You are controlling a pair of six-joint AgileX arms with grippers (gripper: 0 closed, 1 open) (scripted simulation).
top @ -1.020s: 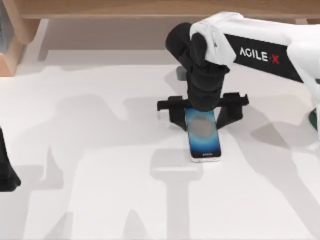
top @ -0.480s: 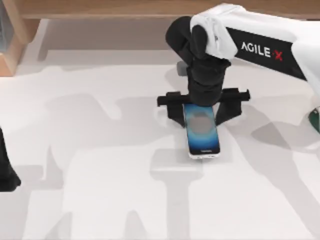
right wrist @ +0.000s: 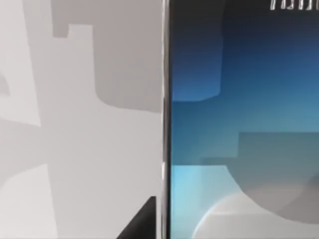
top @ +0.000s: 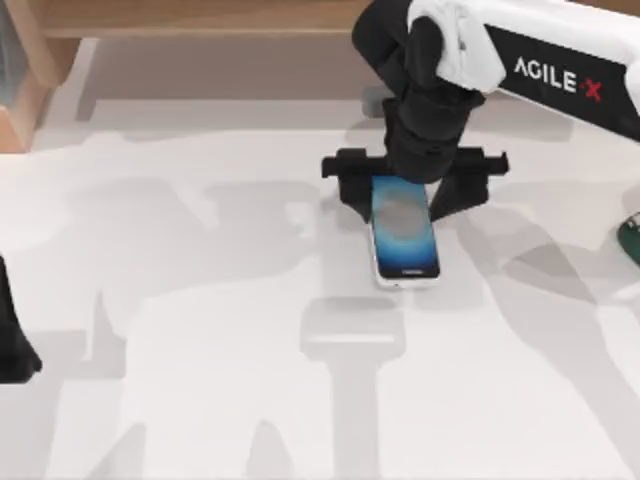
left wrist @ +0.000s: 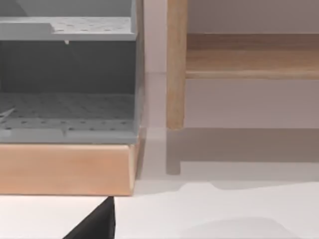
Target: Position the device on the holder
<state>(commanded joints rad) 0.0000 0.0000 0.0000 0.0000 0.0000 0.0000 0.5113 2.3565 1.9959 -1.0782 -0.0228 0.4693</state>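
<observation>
Smartphone [top: 404,232] pinched at its top by right gripper [top: 420,168] above white table; lowering should stay slow and centred

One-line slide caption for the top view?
Right gripper holds the phone over the white table; left gripper idle.

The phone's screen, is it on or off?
On. The phone shows a glowing blue screen in top view and right wrist view, with its top under the right gripper.

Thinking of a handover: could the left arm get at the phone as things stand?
Probably not easily. The left tool is parked at the table's far left edge, while the phone is held in the right gripper with the right arm over its top end.
</observation>
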